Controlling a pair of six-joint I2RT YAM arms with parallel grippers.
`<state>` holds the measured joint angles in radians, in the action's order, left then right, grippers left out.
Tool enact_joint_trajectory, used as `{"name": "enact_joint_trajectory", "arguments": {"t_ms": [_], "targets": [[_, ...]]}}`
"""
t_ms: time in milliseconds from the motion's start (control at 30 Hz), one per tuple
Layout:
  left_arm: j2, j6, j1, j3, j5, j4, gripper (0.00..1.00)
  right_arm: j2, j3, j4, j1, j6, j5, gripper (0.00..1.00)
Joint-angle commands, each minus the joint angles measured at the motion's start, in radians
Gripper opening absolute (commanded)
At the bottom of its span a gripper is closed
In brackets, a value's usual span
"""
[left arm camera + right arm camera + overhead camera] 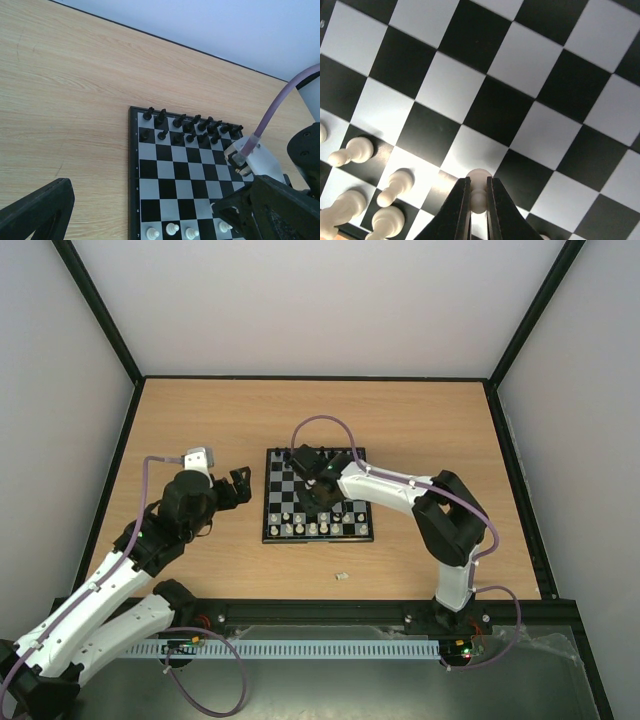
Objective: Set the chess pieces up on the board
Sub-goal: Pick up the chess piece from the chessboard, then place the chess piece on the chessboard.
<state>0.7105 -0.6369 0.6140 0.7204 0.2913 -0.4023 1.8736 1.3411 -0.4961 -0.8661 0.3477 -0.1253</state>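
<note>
Right fingers (461, 210) pinched on a white pawn (479, 186) over the board (485, 107), left fingers (37, 210) spread wide, empty

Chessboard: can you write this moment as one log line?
right jaws: shut on white piece, over board | left jaws: open, empty, beside board

Tiny border marks on the board (133, 170), none legible.

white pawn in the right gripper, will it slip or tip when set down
The white pawn looks rigid and probably very light. Pinched by the right gripper, its smooth rounded body could twist or slip. Being slim, it may tip once released.
</note>
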Motion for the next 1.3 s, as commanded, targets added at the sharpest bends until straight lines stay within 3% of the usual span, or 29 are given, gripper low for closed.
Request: {"name": "enact_joint_trajectory", "arguments": {"t_ms": [0,1267], "targets": [[0.002,0.003,-0.002,-0.007,-0.001,0.017,0.99,-0.013,-0.016,-0.042,-0.029,0.016,0.018,0.05],[-0.008,-0.006,-0.002,-0.015,-0.007,0.013,1.0,0.029,-0.053,-0.019,-0.079,0.041,0.026,0.09]]}}
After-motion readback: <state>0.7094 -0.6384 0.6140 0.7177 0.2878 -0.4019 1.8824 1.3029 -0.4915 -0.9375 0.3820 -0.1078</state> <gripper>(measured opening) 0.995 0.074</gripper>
